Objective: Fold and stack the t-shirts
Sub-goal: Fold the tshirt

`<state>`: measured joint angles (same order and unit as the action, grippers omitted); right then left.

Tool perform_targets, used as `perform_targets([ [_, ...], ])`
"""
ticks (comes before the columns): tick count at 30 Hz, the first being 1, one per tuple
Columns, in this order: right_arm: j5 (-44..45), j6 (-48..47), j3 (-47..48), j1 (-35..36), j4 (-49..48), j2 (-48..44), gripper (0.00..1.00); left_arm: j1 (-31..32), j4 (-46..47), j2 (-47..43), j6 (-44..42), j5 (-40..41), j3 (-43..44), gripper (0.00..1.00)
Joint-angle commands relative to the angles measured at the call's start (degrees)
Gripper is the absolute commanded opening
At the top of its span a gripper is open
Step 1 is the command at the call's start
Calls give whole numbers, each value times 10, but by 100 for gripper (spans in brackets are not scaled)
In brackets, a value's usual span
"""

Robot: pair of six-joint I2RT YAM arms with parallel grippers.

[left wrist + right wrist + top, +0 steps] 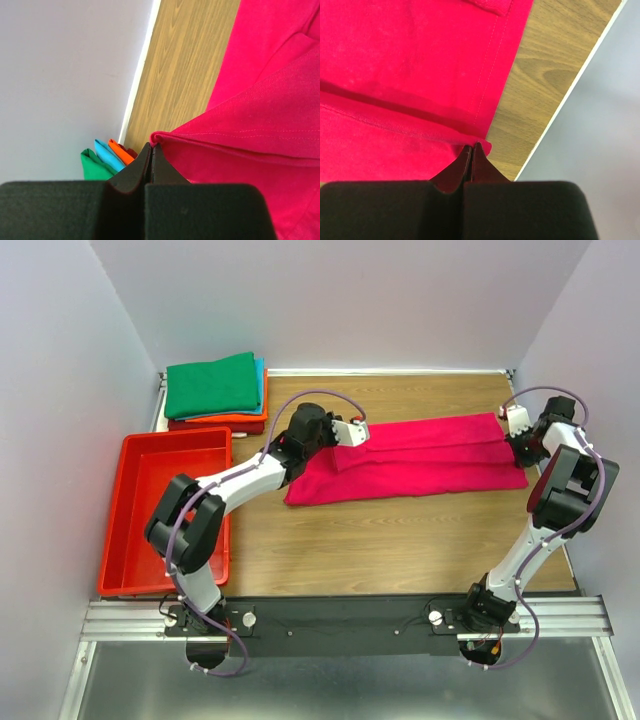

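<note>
- Shirt (410, 458): plain magenta-pink.
- Stack (213, 388) at ten o'clock: green on top, then teal-blue, orange, dark red.
- Tray (150, 455): red.
- Table (400, 540): brown wood grain.
- Walls (350, 300): pale lilac-grey.

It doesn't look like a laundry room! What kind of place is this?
Probably a robot test booth: plain lilac walls box in a wooden table, and two black-and-white arms sit bolted to a metal rail.
</note>
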<state>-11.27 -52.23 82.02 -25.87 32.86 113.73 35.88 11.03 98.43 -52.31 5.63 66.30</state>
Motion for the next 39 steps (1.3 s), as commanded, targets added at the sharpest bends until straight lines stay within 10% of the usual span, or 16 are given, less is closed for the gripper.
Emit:
perform_targets([
  [1,14,13,17,1,-17,10,1,-9,0,23,-5,13,23,0],
  [10,17,58,22,1,-44,15,11,-18,-25,89,22,25,85,0],
  [13,28,104,-7,1,-102,-3,46,-20,-50,133,114,87,157,39],
  [21,4,176,-69,1,-161,-85,58,-44,-173,138,338,235,320,74],
  [29,-250,15,-127,90,27,-148,60,-89,-170,-101,447,54,105,81],
  [39,-125,161,-84,431,-37,-135,60,-94,-114,-330,520,-102,-207,85],
])
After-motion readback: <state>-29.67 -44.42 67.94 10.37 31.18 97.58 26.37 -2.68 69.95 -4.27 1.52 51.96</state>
